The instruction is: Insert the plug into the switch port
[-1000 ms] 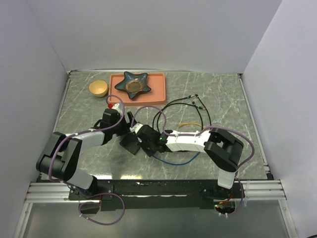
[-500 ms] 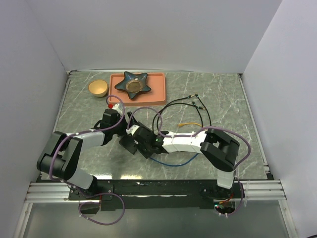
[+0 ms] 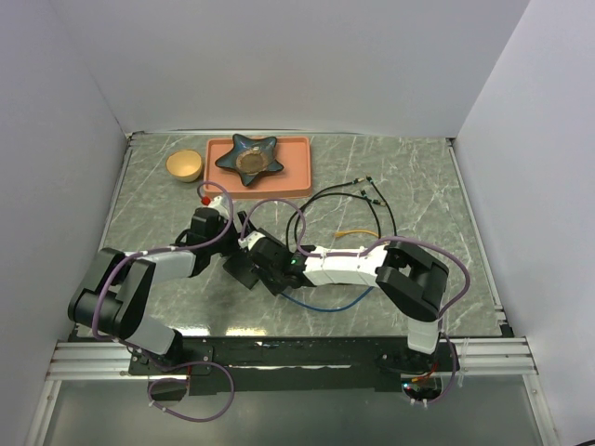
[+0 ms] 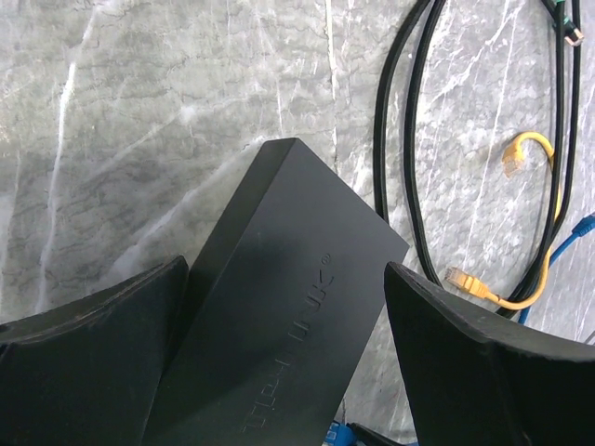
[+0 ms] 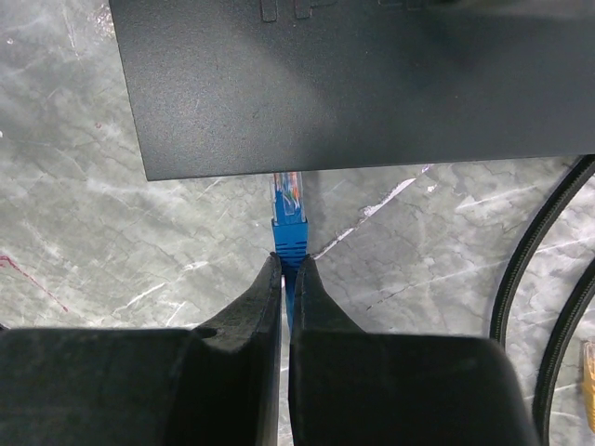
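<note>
Now we see the left end effector (image 4: 286, 269) w/ its two fingers (image 4: 93, 344) spread wide. The switch port (image 4: 279, 325) lies flat on the bench (image 4: 139, 111) directly between them. Each fingertip is beside one long side of the box, but we read it as not gripping the switch port. The far end of the box sticks out beyond the fingertips, turned a bit to the right.

The right end effector (image 5: 286, 265) is closed: its fingers (image 5: 265, 297) press together on the blue boot of the plug (image 5: 287, 200). The plug points straight ahead of the fingertips, and its clear tip reaches the near edge of the switch port, i.e. the edge that faces this end effector. The sockets are hidden under that edge in the right wrist view, so we cannot tell if the tip is already inside one.

The blue cable (image 3: 325, 305) runs back under the right arm. To the right of the left end effector lie black cables (image 4: 409, 139) and a yellow cable (image 4: 521, 158), apart from the box. Well beyond both end effectors are an orange-pink tray (image 3: 297, 167) w/ a star-shaped dish (image 3: 249, 156) on it, and a yellow bowl (image 3: 184, 164) just beside the tray.
</note>
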Robot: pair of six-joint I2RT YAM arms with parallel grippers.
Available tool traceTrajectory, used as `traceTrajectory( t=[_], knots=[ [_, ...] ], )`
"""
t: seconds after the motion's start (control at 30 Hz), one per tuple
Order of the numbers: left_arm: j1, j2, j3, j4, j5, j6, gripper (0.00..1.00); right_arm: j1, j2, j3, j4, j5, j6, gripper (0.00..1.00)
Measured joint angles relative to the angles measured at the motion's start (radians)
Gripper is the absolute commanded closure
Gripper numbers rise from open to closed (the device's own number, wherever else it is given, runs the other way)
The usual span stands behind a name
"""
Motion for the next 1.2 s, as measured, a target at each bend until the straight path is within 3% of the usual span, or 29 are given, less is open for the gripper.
traceTrajectory(
  t=[0.77, 1.2],
  knots=[
    [0.014, -0.014, -0.109, 0.19, -0.002, -0.075, 0.08, 0.013, 0.031, 0.047, -0.038, 0.005, 0.041, 1.0],
    [0.011, -0.017, -0.114, 0.196, -0.02, -0.095, 0.07, 0.019, 0.031, 0.047, -0.038, 0.018, 0.042, 1.0]
  ],
)
